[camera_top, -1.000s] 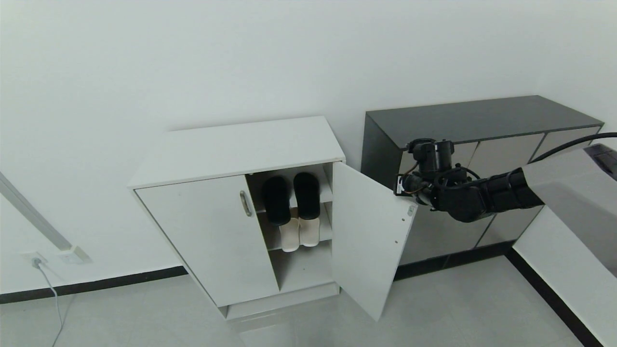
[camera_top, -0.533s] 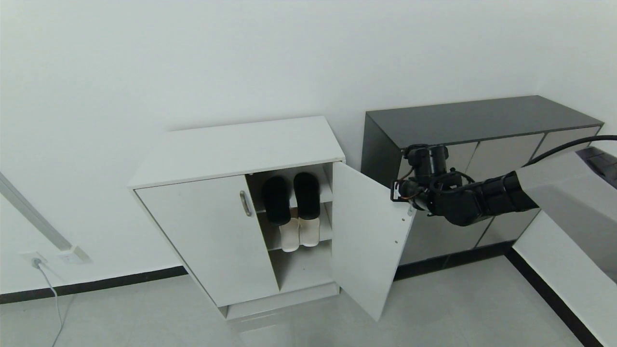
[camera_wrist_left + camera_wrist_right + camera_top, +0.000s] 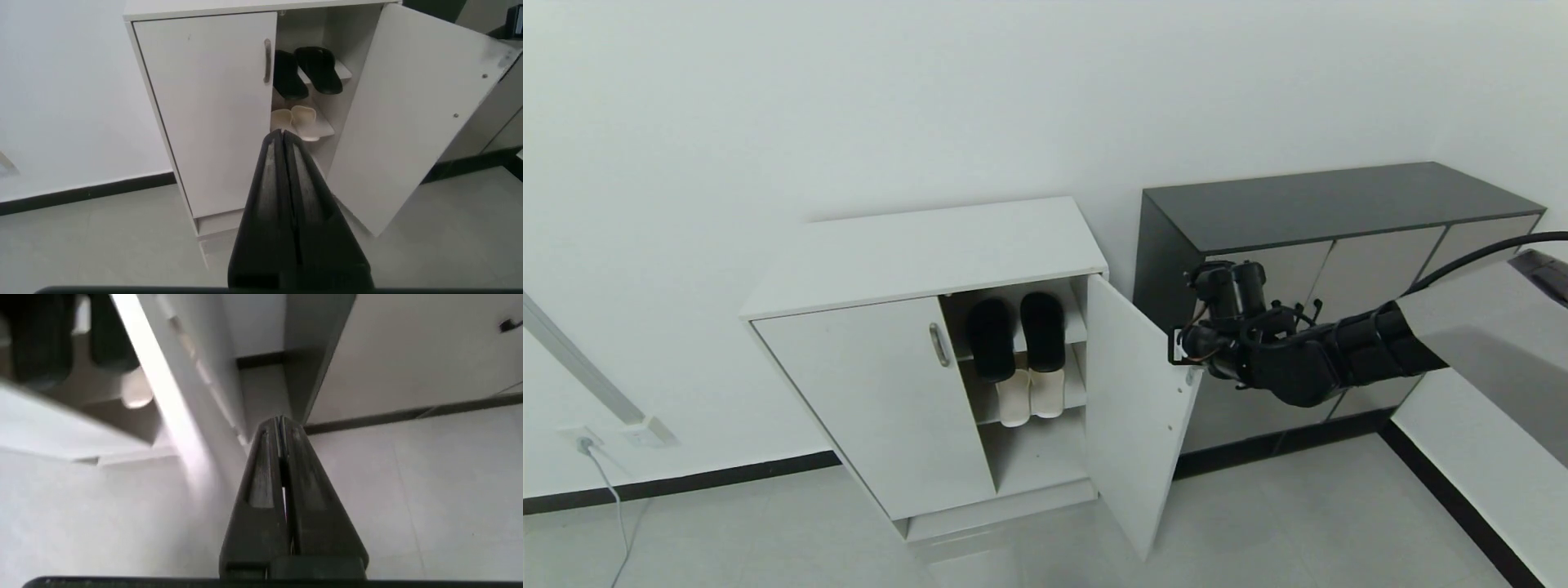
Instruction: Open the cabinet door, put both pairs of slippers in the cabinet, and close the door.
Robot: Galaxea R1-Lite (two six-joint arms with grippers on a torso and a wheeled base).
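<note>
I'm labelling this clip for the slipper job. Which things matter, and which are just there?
Job: white cabinet, open door, black slippers, white slippers, right gripper by the door's edge.
Just there: grey sideboard, wall socket, cable.

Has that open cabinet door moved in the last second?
Yes. The open door's free edge has swung leftward, away from the dark sideboard, toward closing, with the right gripper at its edge.
</note>
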